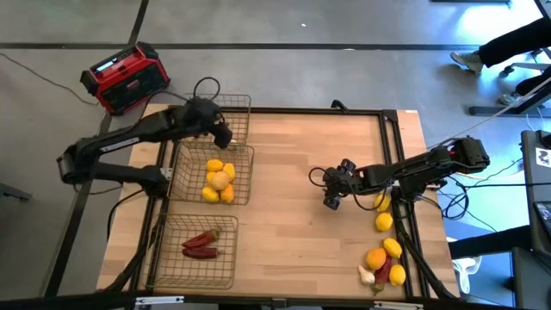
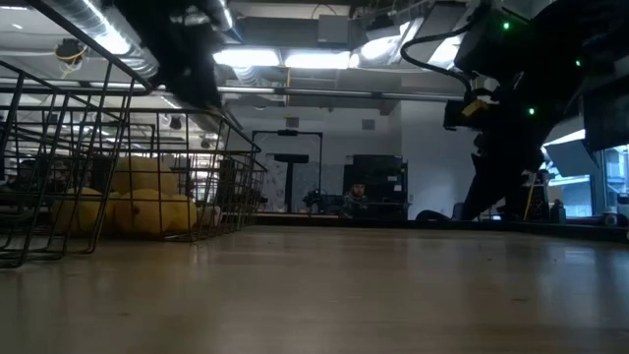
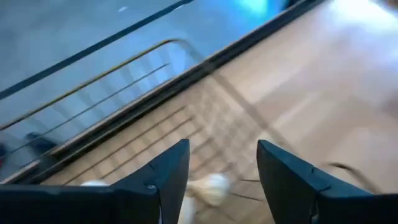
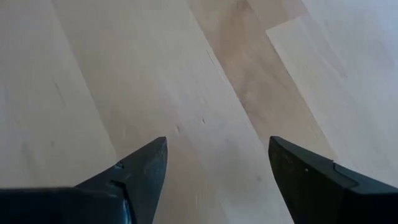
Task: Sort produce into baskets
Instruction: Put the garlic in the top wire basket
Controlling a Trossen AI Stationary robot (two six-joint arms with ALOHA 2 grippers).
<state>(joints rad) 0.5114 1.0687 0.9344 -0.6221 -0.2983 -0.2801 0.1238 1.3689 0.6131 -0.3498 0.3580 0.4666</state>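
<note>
the left gripper [image 1: 220,131] hung over the far basket [image 1: 237,103], its fingers [image 3: 163,171] spread apart with nothing between them; a whitish garlic bulb [image 3: 210,186] lay on the mesh just under them. the middle basket [image 1: 245,155] held a heap of lemons [image 1: 219,179], and the near basket [image 1: 225,277] held red chili peppers [image 1: 201,244].

the right gripper [image 1: 334,185] hovered over bare table [image 1: 293,232] near the middle, its fingers [image 4: 140,174] wide apart and empty. the unsorted pile [image 1: 383,258] of lemons, an orange, a chili and a garlic bulb sat well apart from it, along the right edge towards the near corner.

the citrus would likely feel firm, fairly heavy and apt to roll, so a hold across the widest part seemed safest. garlic would be light with papery, brittle skin, best taken round the body. a chili would be light, waxy and slippery; a grip across its middle looked soundest.
</note>
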